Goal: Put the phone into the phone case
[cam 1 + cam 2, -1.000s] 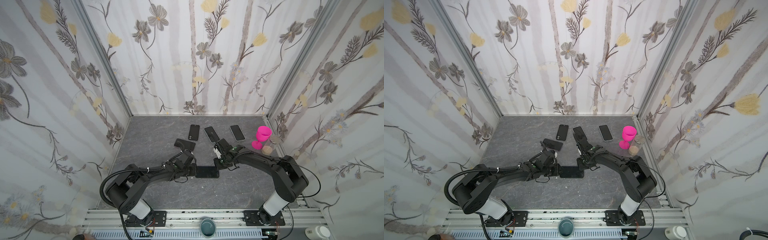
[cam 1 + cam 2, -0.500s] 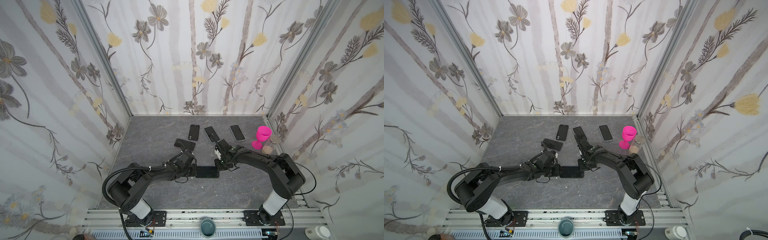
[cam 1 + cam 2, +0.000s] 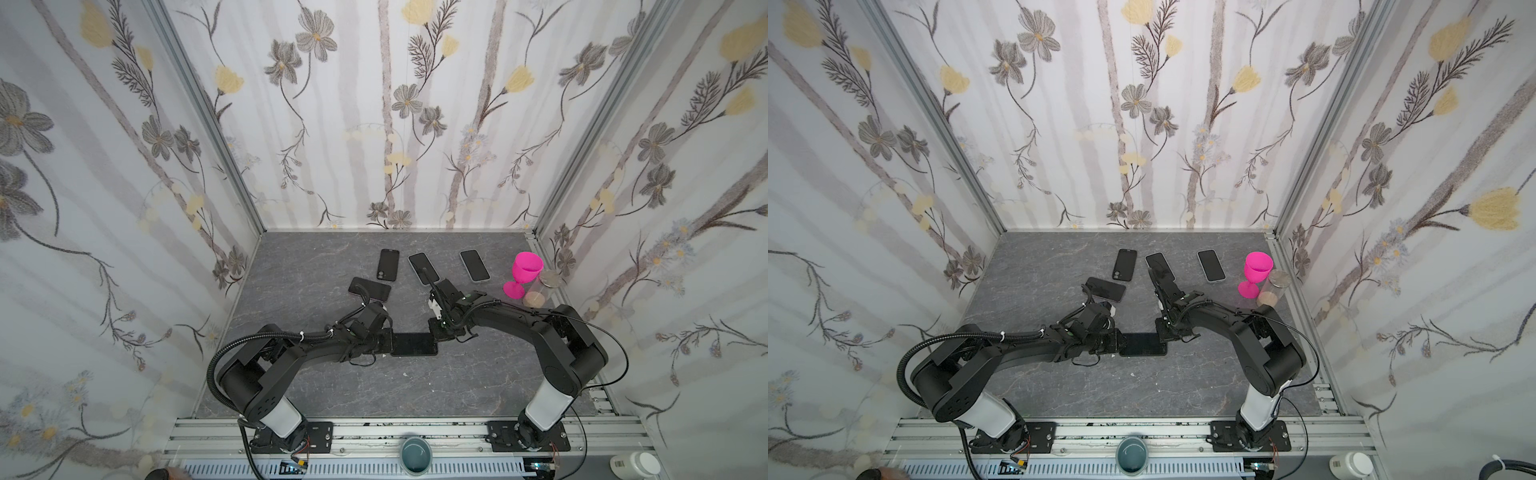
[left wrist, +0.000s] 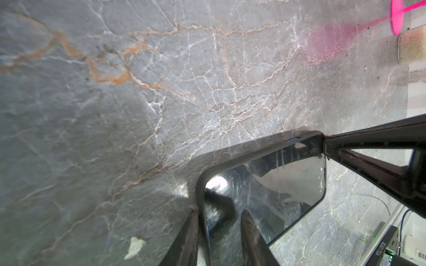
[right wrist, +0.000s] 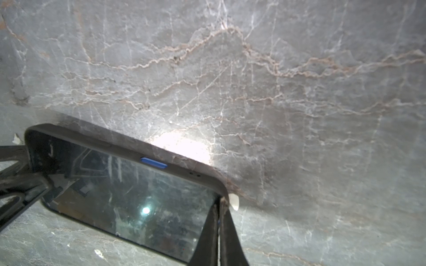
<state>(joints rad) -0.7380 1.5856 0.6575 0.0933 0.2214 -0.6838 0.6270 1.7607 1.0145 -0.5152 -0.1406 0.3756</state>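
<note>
Worktop [image 3: 316, 286]: phone [image 3: 413, 344] lies flat at centre in its case [image 5: 129, 147]. Left fingers [image 4: 221, 235] straddle and hold one end. Right fingers [image 5: 219, 230] pinched together, pressing the far corner [image 4: 315, 138]. Risk: off-centre push slides the phone, or the corner pops out.

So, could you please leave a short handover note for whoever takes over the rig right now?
Left gripper: jaws part-open, straddling one end of the phone case, one fingertip on the screen and one outside the rim; a firm grip cannot be told.
Right gripper: shut, tips against the opposite corner of the case.
The phone lies screen-up in the case, mid-table, between both grippers.
Done: phone looks inserted.
Left: check that the corner by the right gripper is fully seated, then release and retract both arms.
</note>
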